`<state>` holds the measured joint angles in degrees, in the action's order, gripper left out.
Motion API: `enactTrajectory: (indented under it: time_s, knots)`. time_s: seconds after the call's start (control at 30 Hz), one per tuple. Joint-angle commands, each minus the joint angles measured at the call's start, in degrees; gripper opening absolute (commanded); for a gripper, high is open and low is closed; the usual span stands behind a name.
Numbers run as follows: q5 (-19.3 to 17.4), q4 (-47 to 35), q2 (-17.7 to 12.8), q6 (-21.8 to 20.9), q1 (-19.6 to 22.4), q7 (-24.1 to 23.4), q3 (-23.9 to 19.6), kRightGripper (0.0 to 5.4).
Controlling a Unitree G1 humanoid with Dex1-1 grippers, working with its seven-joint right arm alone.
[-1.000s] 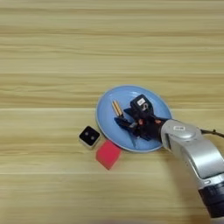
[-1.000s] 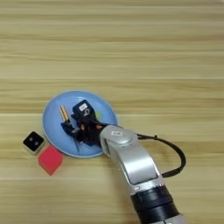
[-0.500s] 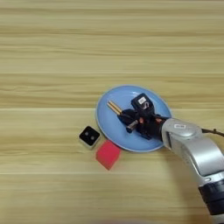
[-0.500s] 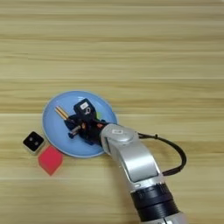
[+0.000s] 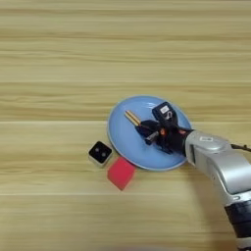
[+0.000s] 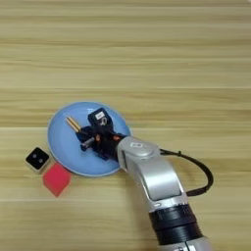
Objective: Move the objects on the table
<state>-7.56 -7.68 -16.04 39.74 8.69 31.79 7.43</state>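
Blue plate (image 5: 128, 147) carries the wooden chopsticks, gripper (image 5: 149, 135) over them, grip unclear; red cube (image 5: 121, 173) and black cube (image 5: 100, 153) sit just left.

plate (image 5: 122, 142) | round, light blue | flat on wood, lower centre

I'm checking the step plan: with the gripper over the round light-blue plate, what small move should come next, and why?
Probably a slight lift straight up. The right gripper sits over the round light-blue plate at the end of the thin wooden chopsticks, which lie on the plate. I cannot tell whether the fingers hold them; a small lift would show.
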Motion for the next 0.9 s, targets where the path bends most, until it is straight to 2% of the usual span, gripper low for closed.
enactTrajectory:
  time_s: [0.03, 0.23, 0.37, 0.67, 0.9]
  knots:
    - [-3.2, -6.0, -1.1, -2.0, 4.6, 0.8, -3.4, 0.84]
    - [-6.5, -7.1, -1.9, -1.6, 6.4, 1.9, -6.8, 0.84]
    - [-7.5, -7.6, -3.5, -1.8, 8.7, 1.6, -9.7, 0.84]
    - [-6.6, -1.9, -9.0, -5.9, 14.7, 0.6, -15.9, 0.84]
    - [-5.5, 6.0, -11.8, -10.0, 16.8, 1.5, -16.9, 0.84]
